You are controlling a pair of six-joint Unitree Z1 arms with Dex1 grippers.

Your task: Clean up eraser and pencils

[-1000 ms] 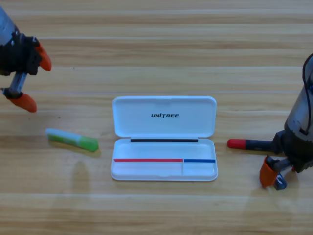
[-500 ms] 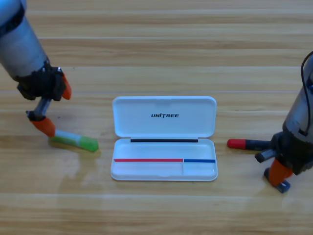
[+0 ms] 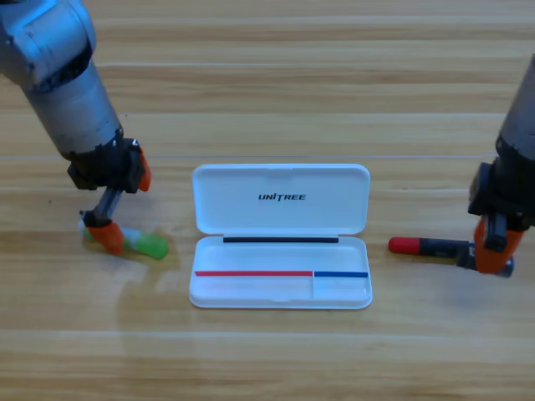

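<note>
Pencils lie on either side of the open white plastic case (image 3: 281, 238) on the wooden tabletop (image 3: 276, 92): the slim translucent green pencil with a pale whitish end (image 3: 142, 243) rests to the left of the case, tilted slightly, and the black-barrelled pencil with a red end (image 3: 426, 246) rests to its right, red end pointing toward the case. My left tool (image 3: 121, 206) reaches down from the upper left with its orange jaws spread apart; the lower jaw tip sits on or at the pale end of the green pencil while the upper jaw is up beside the arm's black wrist, so nothing is clamped. My right tool (image 3: 493, 242) hangs at the right edge over the far, black end of the red-ended pencil, covering that end; its jaws are closed on a small dark object. I cannot make out the eraser.
</note>
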